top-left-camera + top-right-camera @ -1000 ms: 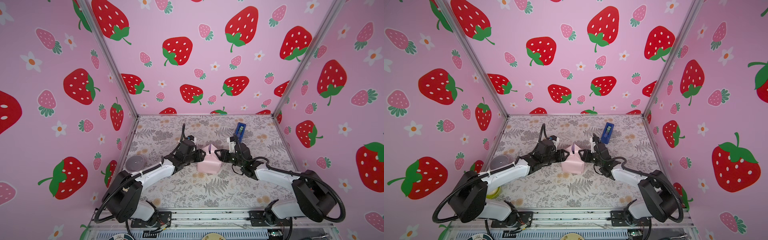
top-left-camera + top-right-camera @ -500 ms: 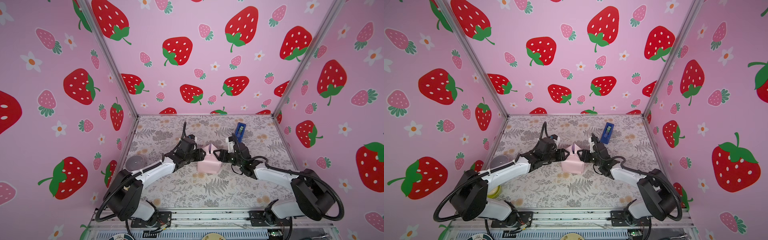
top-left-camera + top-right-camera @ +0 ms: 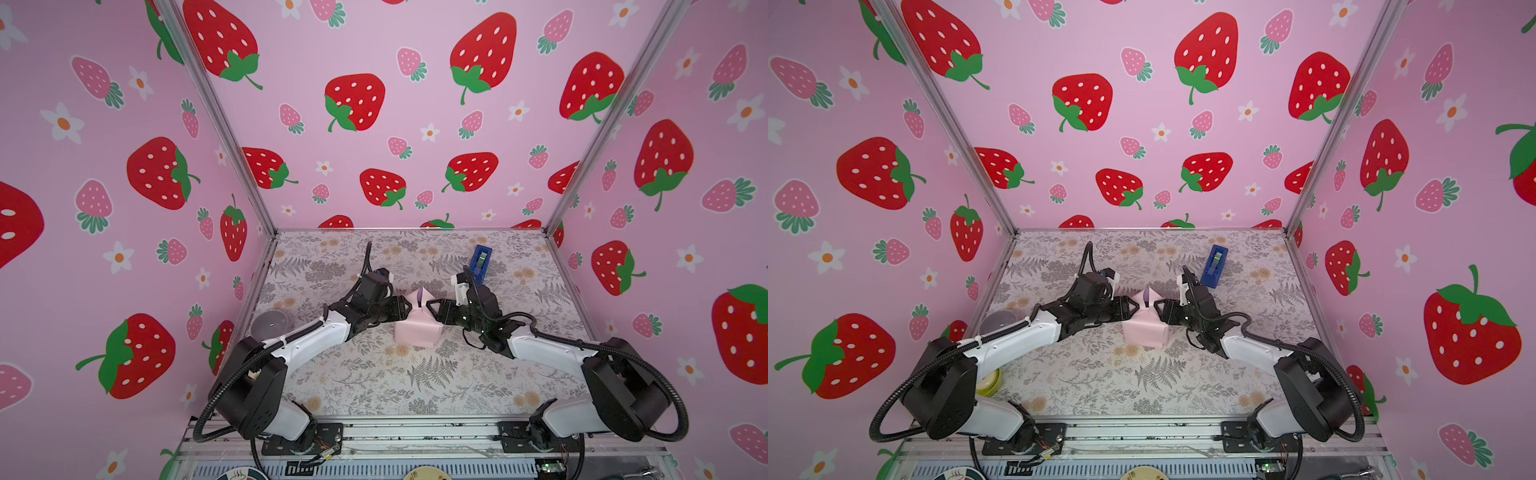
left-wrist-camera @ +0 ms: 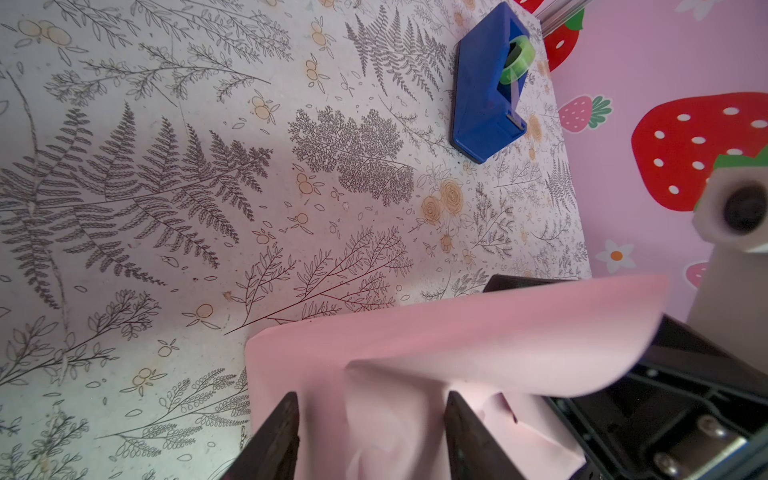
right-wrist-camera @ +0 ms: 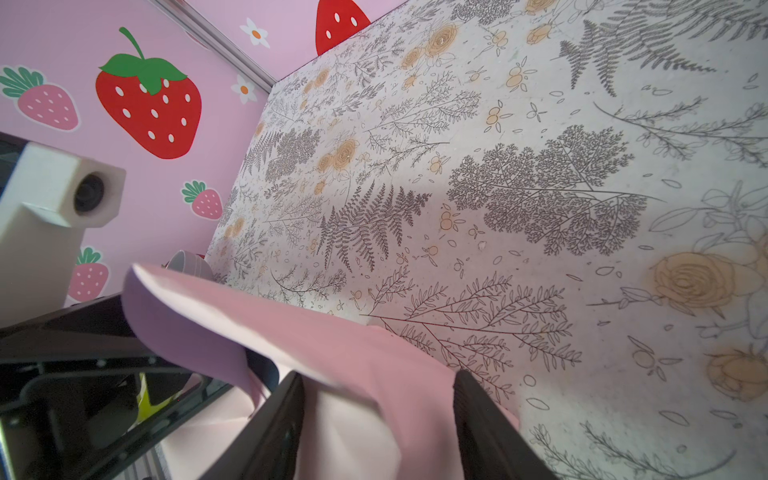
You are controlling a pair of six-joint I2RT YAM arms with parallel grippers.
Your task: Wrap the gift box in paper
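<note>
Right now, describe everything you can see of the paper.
The paper is a thin matte sheet folded up into a boxy bundle on the table, pale pink face outward, with a sliver of lilac inside its raised, loose top flaps. Soft creases mark it. The left gripper and right gripper meet its upper flaps from opposite sides, jaws apart. Its contents are hidden.

The paper [image 3: 417,330] sits on the bench [image 3: 374,386], left claw [image 3: 406,309] at its left, right claw [image 3: 431,311] at its right, tape dispenser [image 3: 481,262] behind

text: none readable | labels: none readable | numbers: none readable
</note>
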